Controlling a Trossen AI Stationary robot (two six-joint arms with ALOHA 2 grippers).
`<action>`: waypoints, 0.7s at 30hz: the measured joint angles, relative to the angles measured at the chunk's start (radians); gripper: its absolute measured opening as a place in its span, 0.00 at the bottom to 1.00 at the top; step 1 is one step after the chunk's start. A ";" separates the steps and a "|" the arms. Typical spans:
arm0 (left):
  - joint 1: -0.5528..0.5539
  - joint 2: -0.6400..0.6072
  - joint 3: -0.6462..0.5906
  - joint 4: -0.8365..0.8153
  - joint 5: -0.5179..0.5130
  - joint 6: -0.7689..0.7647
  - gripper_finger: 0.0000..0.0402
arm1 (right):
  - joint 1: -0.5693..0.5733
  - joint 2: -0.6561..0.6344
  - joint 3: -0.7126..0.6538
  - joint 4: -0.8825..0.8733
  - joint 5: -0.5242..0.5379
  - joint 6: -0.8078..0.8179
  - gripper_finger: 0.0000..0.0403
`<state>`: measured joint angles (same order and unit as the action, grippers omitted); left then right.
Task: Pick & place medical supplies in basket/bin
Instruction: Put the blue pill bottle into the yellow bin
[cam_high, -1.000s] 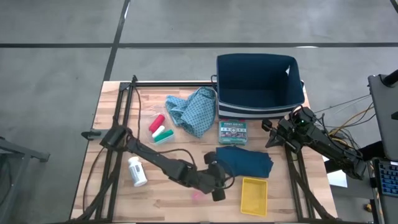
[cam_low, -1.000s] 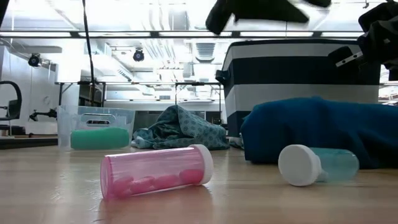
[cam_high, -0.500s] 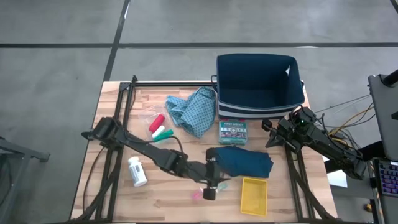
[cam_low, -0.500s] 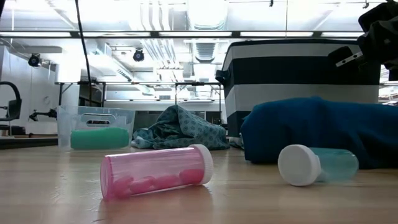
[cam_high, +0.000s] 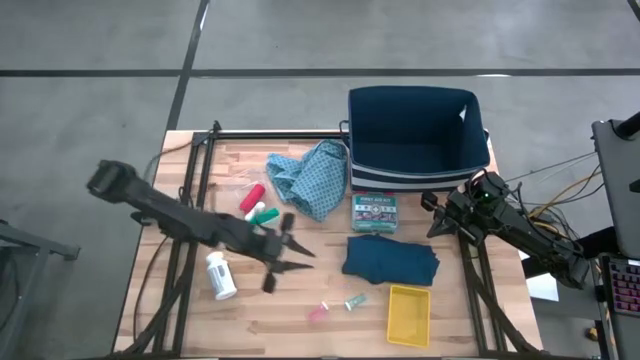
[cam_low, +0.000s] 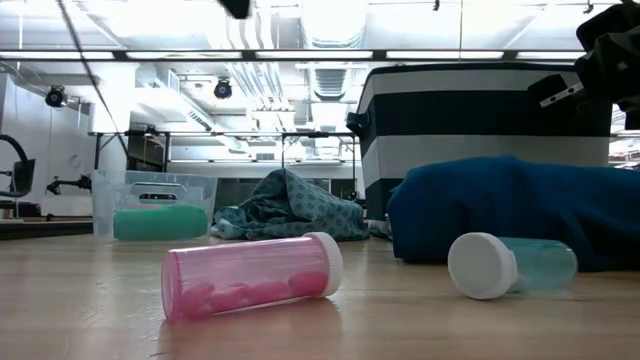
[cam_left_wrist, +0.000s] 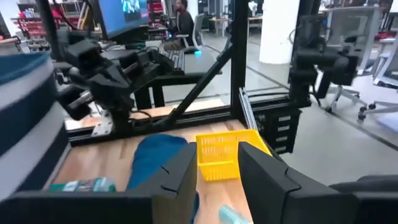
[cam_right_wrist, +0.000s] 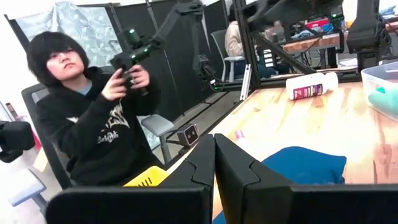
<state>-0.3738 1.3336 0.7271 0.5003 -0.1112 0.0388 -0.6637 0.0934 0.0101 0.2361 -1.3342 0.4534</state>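
- The left gripper (cam_high: 283, 250) is hovering above the wooden tabletop (cam_high: 290, 305), its fingers (cam_left_wrist: 264, 177) slightly apart, holding nothing.
- The white plastic pill bottle (cam_high: 220, 276) is lying on the table well below them.
- The right gripper (cam_high: 438, 215), fingers closed and empty, is waiting near the navy fabric basket (cam_high: 416, 135).

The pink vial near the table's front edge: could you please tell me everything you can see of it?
The pink vial is a clear pink plastic cylinder with a white cap on one end. It lies on its side on the wooden table, with pink pieces visible inside. In the high view it shows as a small pink spot just left of a teal vial, apart from it. Nothing touches it but the table; no gripper is near.
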 joint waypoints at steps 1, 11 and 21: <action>0.000 -0.049 -0.020 -0.020 0.000 0.003 0.30 | 0.000 0.000 0.000 0.001 0.000 0.000 0.02; 0.001 -0.308 -0.172 -0.194 -0.002 -0.054 0.30 | 0.000 0.000 0.000 0.001 0.000 0.000 0.02; 0.001 -0.317 -0.192 -0.187 -0.004 -0.018 0.30 | 0.000 0.000 0.000 0.001 0.000 0.000 0.02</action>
<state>-0.3733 1.0164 0.5356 0.3132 -0.1154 0.0210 -0.6636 0.0933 0.0101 0.2371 -1.3342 0.4534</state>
